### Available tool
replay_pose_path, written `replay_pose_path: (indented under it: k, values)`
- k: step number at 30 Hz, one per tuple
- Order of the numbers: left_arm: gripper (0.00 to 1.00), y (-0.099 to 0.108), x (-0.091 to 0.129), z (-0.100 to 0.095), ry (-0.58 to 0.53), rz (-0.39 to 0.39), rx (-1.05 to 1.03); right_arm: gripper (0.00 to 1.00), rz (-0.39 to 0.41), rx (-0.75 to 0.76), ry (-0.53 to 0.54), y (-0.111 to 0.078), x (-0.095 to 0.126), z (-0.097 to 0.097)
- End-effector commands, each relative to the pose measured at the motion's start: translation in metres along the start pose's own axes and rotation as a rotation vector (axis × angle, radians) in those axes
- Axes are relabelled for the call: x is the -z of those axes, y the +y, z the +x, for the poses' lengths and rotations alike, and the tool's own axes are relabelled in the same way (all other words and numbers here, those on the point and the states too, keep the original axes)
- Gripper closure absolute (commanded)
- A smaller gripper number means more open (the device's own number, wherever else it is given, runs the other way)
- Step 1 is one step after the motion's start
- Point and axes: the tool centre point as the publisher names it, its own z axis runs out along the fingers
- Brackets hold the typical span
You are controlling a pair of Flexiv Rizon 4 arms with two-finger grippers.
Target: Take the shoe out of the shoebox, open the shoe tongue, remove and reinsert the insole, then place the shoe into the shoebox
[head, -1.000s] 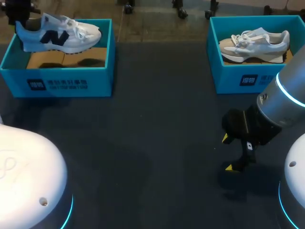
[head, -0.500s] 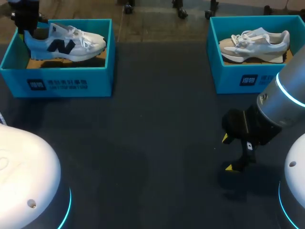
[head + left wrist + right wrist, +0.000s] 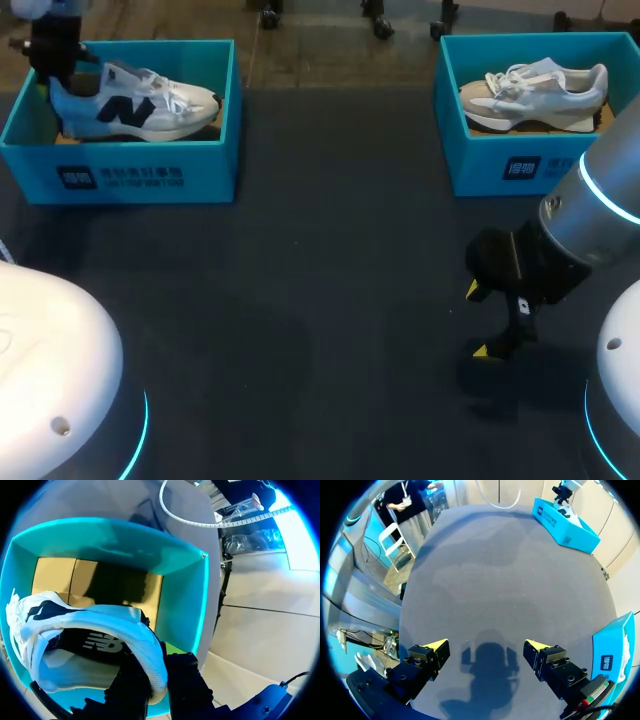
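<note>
A white shoe (image 3: pixel 135 103) with a navy logo hangs partly inside the left teal shoebox (image 3: pixel 120 175), toe pointing right. My left gripper (image 3: pixel 62 80) is at the box's far left corner, shut on the shoe's heel. In the left wrist view the heel collar of the shoe (image 3: pixel 100 625) is pinched between the dark fingers of the left gripper (image 3: pixel 156 685), above the box's cardboard floor and teal wall (image 3: pixel 182 605). My right gripper (image 3: pixel 495 320) hangs open over the bare mat at the right; its yellow tips stand wide apart around nothing (image 3: pixel 487 647).
A second teal shoebox (image 3: pixel 500 165) at the back right holds a beige shoe (image 3: pixel 535 92). The dark mat (image 3: pixel 330 280) spreads between the two boxes. My arms' white bases fill both near corners.
The left gripper has lowered the shoe, heel first, from above the box rim partway into the left shoebox. The right arm has stayed still.
</note>
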Motion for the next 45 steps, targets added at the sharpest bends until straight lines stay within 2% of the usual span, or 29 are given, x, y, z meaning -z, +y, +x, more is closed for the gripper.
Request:
replay_pose_path:
  k: [1, 12, 34, 45]
  values:
    - [1.00, -0.024, 0.006, 0.011, -0.024, -0.038, -0.010, 0.00, 0.002, 0.000, -0.003, 0.000, -0.002, 0.001]
    - [1.00, -0.048, -0.005, 0.007, -0.015, -0.017, -0.043, 0.00, 0.002, 0.000, -0.003, 0.000, -0.002, 0.001]
    - [1.00, -0.055, -0.033, 0.001, -0.026, 0.047, -0.070, 0.00, 0.002, 0.000, -0.003, 0.000, -0.002, 0.001]
    - [1.00, -0.057, -0.046, -0.012, -0.051, 0.056, -0.100, 0.00, 0.002, 0.000, -0.003, 0.000, -0.002, 0.001]
